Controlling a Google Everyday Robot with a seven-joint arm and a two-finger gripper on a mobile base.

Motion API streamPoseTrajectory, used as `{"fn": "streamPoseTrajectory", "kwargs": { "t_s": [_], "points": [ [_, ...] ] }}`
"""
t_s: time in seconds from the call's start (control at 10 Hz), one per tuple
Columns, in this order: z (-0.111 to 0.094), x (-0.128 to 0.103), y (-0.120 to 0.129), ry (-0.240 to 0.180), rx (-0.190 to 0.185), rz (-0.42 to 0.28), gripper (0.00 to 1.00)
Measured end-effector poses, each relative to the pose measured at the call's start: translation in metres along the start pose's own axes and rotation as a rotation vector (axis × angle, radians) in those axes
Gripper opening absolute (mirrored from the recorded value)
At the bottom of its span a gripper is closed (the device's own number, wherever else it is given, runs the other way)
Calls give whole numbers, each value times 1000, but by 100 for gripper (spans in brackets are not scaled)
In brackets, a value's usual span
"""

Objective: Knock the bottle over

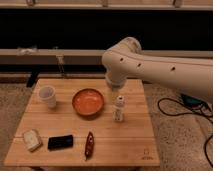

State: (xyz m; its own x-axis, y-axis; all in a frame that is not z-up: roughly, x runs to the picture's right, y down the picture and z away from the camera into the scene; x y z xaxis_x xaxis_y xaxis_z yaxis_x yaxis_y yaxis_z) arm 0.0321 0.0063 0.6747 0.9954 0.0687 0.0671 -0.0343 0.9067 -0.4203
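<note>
Just below your hand [118, 93] the slim white plastic bottle [119, 110] stands upright, not yet knocked; hand's opening, can't tell.

You have a wooden worktop [135, 145] on a speckled floor. On it, a white paper cup [47, 96] stands at the back left, with an orange bowl [88, 102] to its right. Along the front lie a pale block [31, 139], a flat black object [60, 142] and a slim dark red item [89, 145]. To your right, black cable [172, 107] loops across the floor.
</note>
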Motion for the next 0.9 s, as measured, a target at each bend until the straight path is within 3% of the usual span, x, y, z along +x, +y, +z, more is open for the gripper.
{"fn": "streamPoseTrajectory", "kwargs": {
  "t_s": [0.9],
  "points": [
    [0, 0, 0, 0, 0, 0, 80]
  ]
}}
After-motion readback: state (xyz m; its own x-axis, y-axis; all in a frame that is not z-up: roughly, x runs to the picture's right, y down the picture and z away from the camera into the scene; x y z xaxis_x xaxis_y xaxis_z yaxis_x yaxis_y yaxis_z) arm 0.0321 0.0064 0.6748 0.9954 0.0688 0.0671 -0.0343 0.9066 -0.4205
